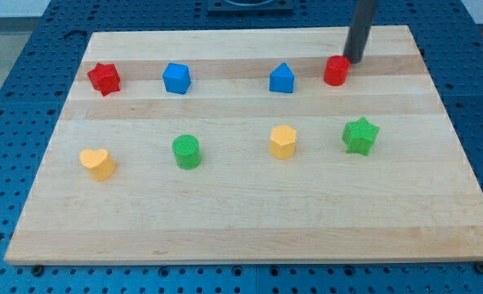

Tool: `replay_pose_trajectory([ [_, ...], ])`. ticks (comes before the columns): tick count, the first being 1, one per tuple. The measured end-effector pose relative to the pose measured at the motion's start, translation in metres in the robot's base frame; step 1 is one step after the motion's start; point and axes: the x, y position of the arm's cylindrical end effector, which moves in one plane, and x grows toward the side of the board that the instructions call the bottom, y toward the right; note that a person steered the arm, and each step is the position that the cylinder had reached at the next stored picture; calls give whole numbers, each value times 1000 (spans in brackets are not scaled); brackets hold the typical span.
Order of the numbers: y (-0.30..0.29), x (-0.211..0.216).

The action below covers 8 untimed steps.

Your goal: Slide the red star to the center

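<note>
the red star [104, 77] sits at the worktop's [241, 229] far left in the upper row, well apart from the middle, so the task looks barely begun. the tool is a plain rod with nothing to open or close; it grasps nothing. its tip [355, 60] is down at the view's upper right, just beside the red cylinder [336, 71], perhaps touching its upper right edge; contact cannot be told for sure. that puts the tip on the opposite side of the board from the star, with the two blue blocks [176, 77] [282, 78] between them in the same row. below lie a yellow heart [98, 163], green cylinder [187, 151], yellow hexagon [283, 141] and green star [360, 135], spaced evenly. to drive the star toward the center, the tip would likely need to come round to the star's upper left and push rightward and down, passing between the left blue block and the green cylinder.
</note>
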Motion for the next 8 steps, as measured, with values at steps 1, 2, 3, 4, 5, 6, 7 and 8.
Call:
replay_pose_trajectory([
  [1,-22,38],
  [2,-23,62],
  [3,-3,60],
  [4,42,59],
  [5,18,70],
  [6,-38,70],
  [7,-119,75],
  [8,-144,81],
])
